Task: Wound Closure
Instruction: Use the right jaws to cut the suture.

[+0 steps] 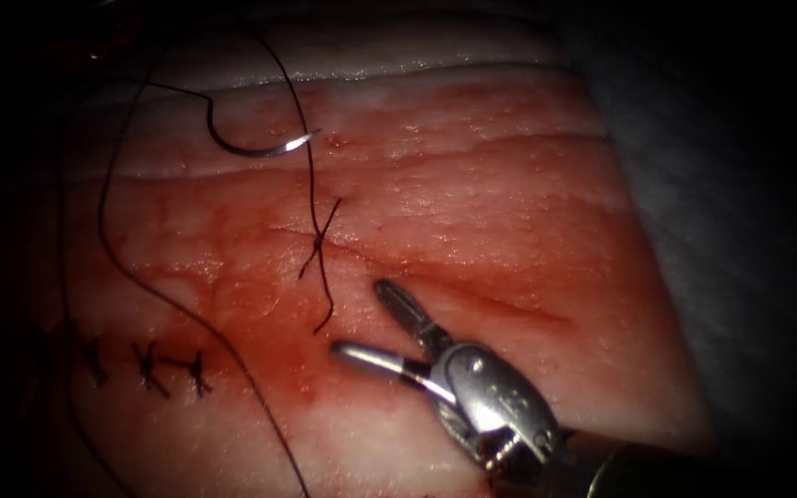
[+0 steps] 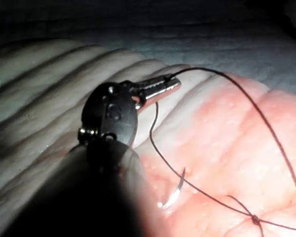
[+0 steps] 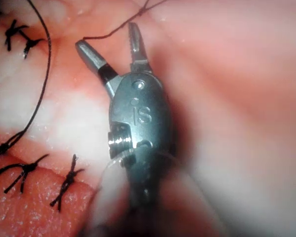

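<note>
Endoscope view: the right gripper (image 1: pixel 362 323) gapes wide, empty, just beside the knot (image 1: pixel 318 240) on the cut (image 1: pixel 472 293); the needle (image 1: pixel 255 146) lies loose on the tissue (image 1: pixel 472 203) beyond it. Left wrist view — the left gripper (image 2: pixel 170 81) pinches the thread (image 2: pixel 246 98), needle (image 2: pixel 175 194) nearby. Right wrist view: finished stitches (image 3: pixel 64 182) — near the spread jaws.

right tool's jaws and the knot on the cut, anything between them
In the endoscope view, only the knot's loose thread tail and bare, red-stained tissue lie before the right tool's open jaws.

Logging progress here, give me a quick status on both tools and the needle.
Right tool open, holds nothing. Left tool shut on thread. Needle free on tissue, above knotted stitch.
</note>
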Robot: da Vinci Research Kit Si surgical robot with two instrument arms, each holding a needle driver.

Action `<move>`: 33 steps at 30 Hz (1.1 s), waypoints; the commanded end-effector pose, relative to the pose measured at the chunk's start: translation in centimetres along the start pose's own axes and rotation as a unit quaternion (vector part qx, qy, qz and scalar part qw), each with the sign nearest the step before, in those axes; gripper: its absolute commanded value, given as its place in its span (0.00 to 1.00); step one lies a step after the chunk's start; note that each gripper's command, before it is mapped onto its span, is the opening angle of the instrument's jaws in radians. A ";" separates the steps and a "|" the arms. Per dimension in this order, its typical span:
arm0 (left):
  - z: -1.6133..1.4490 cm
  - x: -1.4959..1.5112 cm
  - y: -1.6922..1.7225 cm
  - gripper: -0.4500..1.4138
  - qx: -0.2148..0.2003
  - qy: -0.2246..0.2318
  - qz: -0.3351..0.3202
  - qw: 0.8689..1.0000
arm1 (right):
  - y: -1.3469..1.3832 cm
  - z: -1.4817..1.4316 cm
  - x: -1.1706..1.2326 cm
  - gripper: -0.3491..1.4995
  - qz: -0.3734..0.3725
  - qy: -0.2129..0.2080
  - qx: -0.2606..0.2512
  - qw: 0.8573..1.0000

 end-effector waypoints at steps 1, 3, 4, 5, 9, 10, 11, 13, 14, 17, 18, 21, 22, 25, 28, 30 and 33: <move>0.05 0.07 -0.02 0.00 -0.003 -0.003 0.005 1.000 | -0.07 -0.01 -0.04 0.98 -0.001 -0.002 0.012 1.000; 0.09 0.18 0.06 0.00 -0.007 -0.007 0.007 1.000 | -0.11 -0.07 0.00 0.98 -0.015 -0.003 0.016 1.000; 0.11 0.25 0.12 0.00 -0.008 -0.007 0.005 1.000 | -0.11 -0.08 0.03 0.98 -0.023 -0.006 0.015 1.000; 0.14 0.30 0.17 0.00 -0.010 -0.008 0.010 1.000 | -0.12 -0.08 0.06 0.98 -0.025 -0.006 0.015 1.000; 0.25 0.49 0.37 0.00 -0.015 -0.013 0.018 1.000 | -0.05 0.00 0.20 0.98 -0.033 -0.012 0.010 0.999; 0.28 0.53 0.41 0.00 -0.015 -0.013 0.021 1.000 | -0.03 0.03 0.23 0.98 -0.034 -0.017 0.009 0.999; 0.31 0.58 0.46 0.00 -0.019 -0.014 0.026 0.999 | 0.00 0.06 0.26 0.97 -0.036 -0.022 0.008 0.999; 0.35 0.67 0.54 0.00 -0.023 -0.016 0.033 0.999 | 0.08 0.13 0.33 0.97 -0.038 -0.026 0.008 0.999; 0.38 0.72 0.59 0.00 -0.027 -0.017 0.035 0.999 | 0.11 0.16 0.36 0.97 -0.037 -0.027 0.006 0.999; 0.42 0.86 0.71 0.00 -0.032 -0.020 0.042 0.998 | 0.22 0.24 0.44 0.96 -0.039 -0.028 0.005 0.999; 0.43 0.90 0.75 0.00 -0.034 -0.021 0.044 0.998 | 0.25 0.26 0.45 0.95 -0.041 -0.029 0.005 0.999; 0.47 1.03 0.87 0.00 -0.038 -0.022 0.048 0.998 | 0.34 0.34 0.48 0.93 -0.039 -0.034 0.004 0.999; 0.48 1.06 0.90 0.00 -0.039 -0.023 0.051 0.998 | 0.36 0.39 0.49 0.92 -0.039 -0.040 0.002 0.998; 0.52 1.17 0.99 0.00 -0.042 -0.020 0.056 0.997 | 0.40 0.51 0.49 0.92 -0.039 -0.061 -0.003 0.997; 0.56 1.25 1.06 0.00 -0.042 -0.020 0.061 0.997 | 0.42 0.69 0.47 0.94 -0.039 -0.085 -0.012 0.996; 0.59 1.30 1.10 0.00 -0.043 -0.021 0.064 0.997 | 0.42 0.82 0.44 0.96 -0.046 -0.098 -0.019 0.994; 0.62 1.38 1.15 0.00 -0.044 -0.019 0.069 0.996 | 0.40 1.00 0.38 0.96 -0.061 -0.109 -0.019 0.992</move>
